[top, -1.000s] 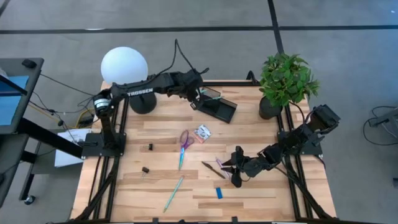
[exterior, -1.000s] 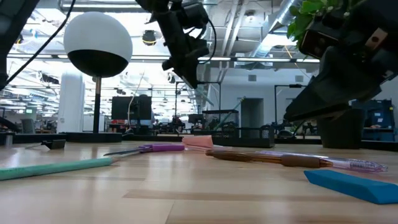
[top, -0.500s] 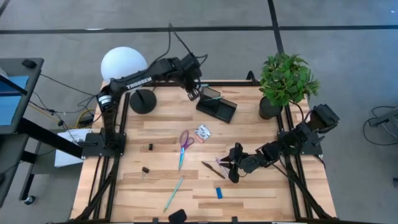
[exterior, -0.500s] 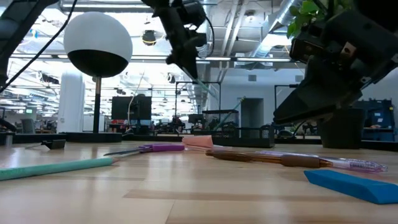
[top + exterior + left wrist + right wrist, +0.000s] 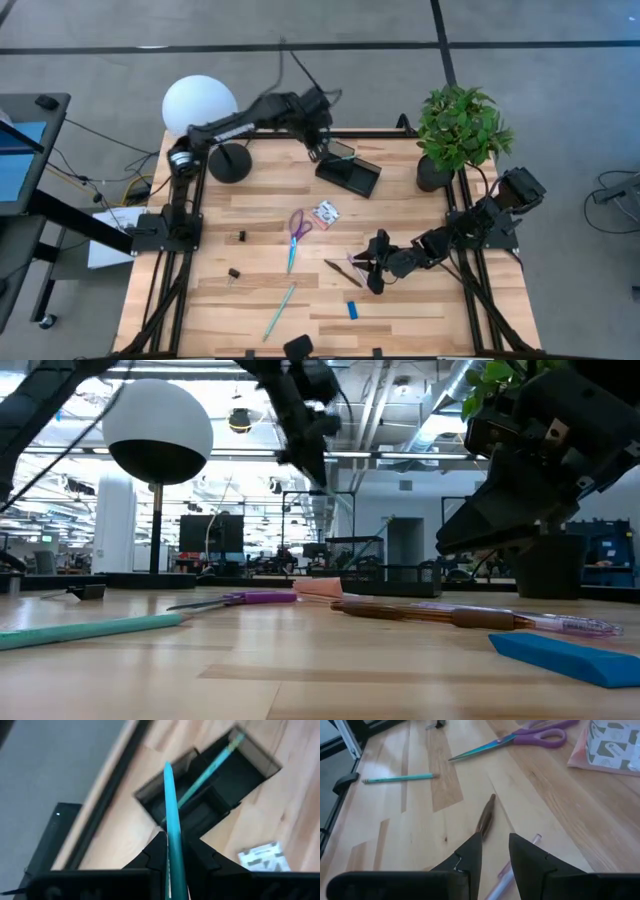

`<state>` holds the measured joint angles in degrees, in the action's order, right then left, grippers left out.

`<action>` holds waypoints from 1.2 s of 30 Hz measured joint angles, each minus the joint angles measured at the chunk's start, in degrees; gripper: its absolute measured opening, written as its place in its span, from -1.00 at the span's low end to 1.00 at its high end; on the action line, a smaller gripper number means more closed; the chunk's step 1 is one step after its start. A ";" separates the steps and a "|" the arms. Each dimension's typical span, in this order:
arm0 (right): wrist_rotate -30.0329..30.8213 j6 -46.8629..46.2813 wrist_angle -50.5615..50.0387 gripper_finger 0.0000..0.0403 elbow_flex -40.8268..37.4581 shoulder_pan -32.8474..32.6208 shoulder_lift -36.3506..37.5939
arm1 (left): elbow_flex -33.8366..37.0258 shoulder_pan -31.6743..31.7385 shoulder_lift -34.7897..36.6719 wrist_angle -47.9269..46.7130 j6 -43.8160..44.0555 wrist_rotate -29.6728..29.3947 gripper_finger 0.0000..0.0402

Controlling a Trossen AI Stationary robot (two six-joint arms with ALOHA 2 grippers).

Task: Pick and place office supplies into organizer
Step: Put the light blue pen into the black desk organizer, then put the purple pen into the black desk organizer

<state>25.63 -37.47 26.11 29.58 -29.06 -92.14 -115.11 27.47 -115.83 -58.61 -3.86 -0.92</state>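
Gripping a teal pen (image 5: 172,835), the left gripper (image 5: 172,857) hangs above the black organizer (image 5: 350,172) at the table's far edge — another teal pen (image 5: 207,772) stands inside. Right gripper (image 5: 492,852) hovers slightly parted over the light purple pen (image 5: 485,815) — nothing held.

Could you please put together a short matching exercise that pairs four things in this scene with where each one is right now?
Things:
1. teal pencil
2. purple-handled scissors
3. blue block
4. potted plant

Places:
A. on the table's far right corner
B. lying flat mid-table, beside the white patterned packet
C. clamped in the left gripper above the black organizer
D. on the wood near the front edge, in front of the right gripper

Pairs: 1-C, 2-B, 3-D, 4-A
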 joint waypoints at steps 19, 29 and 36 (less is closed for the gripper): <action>-0.02 -0.03 -0.38 -0.54 0.00 -0.05 0.00 | 0.04 -0.54 -6.31 1.57 -2.58 -3.20 -0.65; -0.02 -0.03 -0.38 -0.54 0.00 -0.05 0.00 | 0.04 -0.93 -6.31 8.96 -3.19 -3.44 -0.60; 1.89 -0.01 -0.38 -0.54 0.00 -0.05 0.00 | -3.31 -1.45 -6.20 11.30 0.30 -2.42 -0.60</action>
<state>27.52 -37.47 25.74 29.58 -29.10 -92.14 -118.41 26.02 -122.04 -47.31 -3.56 -3.34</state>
